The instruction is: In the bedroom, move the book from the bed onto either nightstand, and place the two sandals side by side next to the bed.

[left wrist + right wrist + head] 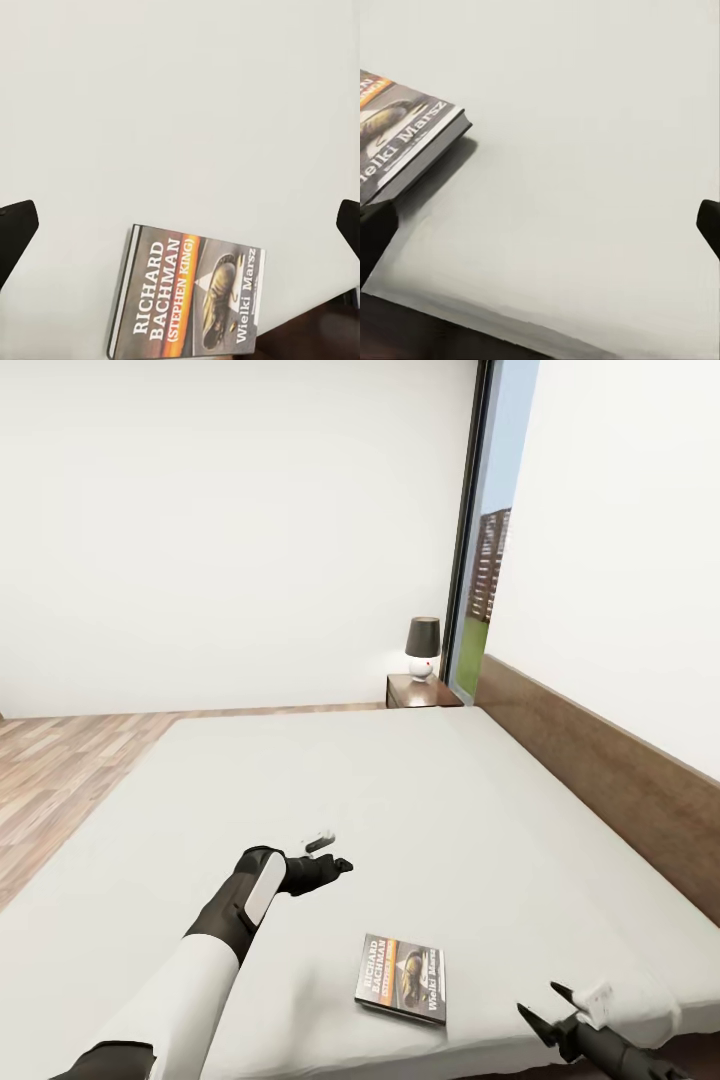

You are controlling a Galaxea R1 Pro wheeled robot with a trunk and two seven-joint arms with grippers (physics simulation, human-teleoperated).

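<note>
The book (402,978) lies flat on the bed (400,790) near its front edge, dark cover up with white lettering. My left gripper (333,855) hovers open over the mattress, a short way behind and left of the book. In the left wrist view the book (187,294) lies low between the open fingertips (15,232). My right gripper (546,1006) is open at the bed's front edge, to the right of the book. The right wrist view has the book's corner (401,131) just beside one fingertip (373,234). The nightstand (422,691) stands beyond the bed's far corner. The sandals are out of view.
A dark-shaded lamp (422,646) sits on the nightstand. The brown headboard (600,770) runs along the bed's right side under a white wall. A tall window (478,560) is behind the nightstand. Wood-plank floor (60,780) lies left of the bed.
</note>
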